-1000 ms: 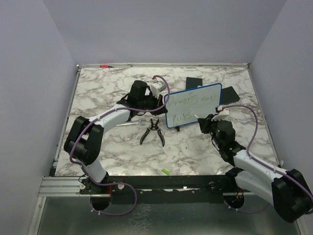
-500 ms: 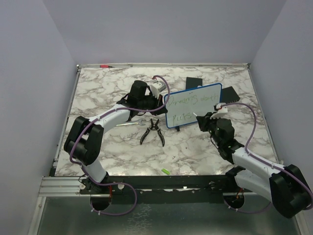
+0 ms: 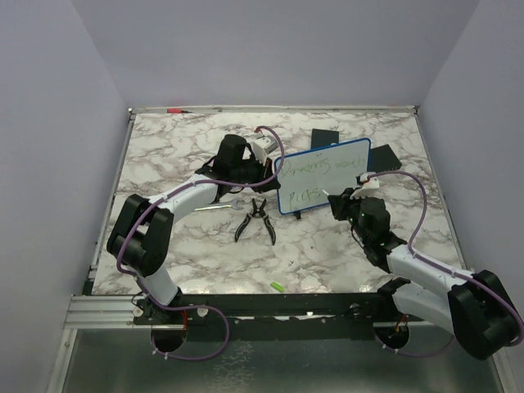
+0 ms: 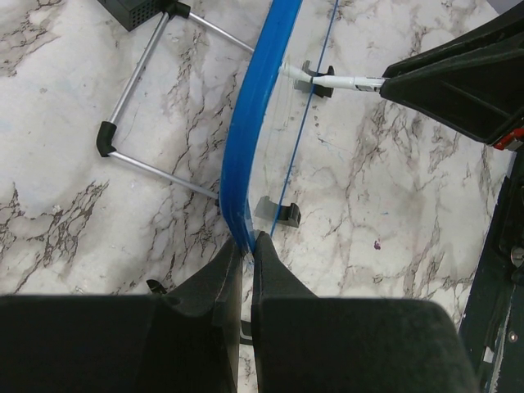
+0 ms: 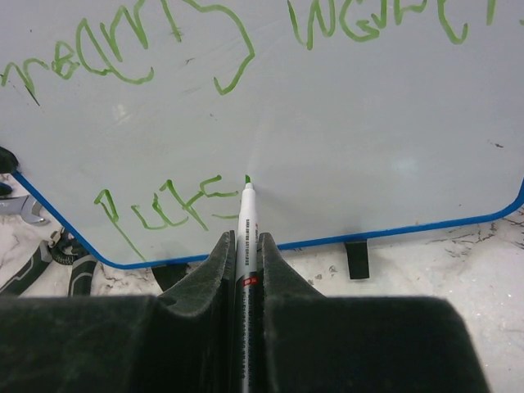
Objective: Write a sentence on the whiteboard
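Where the right tool [image 5: 244, 239] points, the whiteboard [image 5: 368, 123] stands.

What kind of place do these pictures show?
Probably a robot test cell: two arms bolted to a marble-patterned table, plain walls around it, whiteboard and pliers as props.

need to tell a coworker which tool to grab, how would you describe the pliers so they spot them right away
On the marble table, find the blue-framed whiteboard standing near the middle. The pliers lie flat just in front of its lower left corner. Unlike the slim silver wrench beside them, they have two black handles splayed toward the near edge.
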`<action>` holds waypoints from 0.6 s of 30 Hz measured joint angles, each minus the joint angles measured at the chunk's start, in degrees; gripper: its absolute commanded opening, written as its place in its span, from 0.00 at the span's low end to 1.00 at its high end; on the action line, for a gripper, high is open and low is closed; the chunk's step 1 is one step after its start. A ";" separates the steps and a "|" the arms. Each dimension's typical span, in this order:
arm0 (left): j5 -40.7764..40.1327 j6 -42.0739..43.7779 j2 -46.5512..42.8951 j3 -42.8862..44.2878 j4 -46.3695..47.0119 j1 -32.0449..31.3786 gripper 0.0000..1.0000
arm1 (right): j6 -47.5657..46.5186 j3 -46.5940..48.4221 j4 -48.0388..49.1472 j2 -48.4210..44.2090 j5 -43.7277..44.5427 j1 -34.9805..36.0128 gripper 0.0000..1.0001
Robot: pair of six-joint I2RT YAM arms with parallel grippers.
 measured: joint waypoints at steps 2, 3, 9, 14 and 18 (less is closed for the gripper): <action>-0.02 0.02 0.00 0.00 0.00 0.00 0.00 | 0.24 0.04 -0.04 0.33 0.09 0.00 0.01; -0.04 0.00 0.00 0.00 0.00 0.00 0.00 | 0.44 0.04 -0.07 0.57 0.15 0.00 0.01; -0.11 0.00 0.00 0.00 0.04 -0.04 0.00 | 1.81 0.04 -0.59 2.21 0.59 0.00 0.01; -0.13 0.02 0.00 0.00 0.04 -0.04 0.00 | 2.60 0.04 -1.01 2.36 1.16 0.02 0.01; -0.13 0.02 0.00 0.00 0.04 -0.04 0.00 | 2.78 0.04 -1.64 2.34 2.10 0.02 0.01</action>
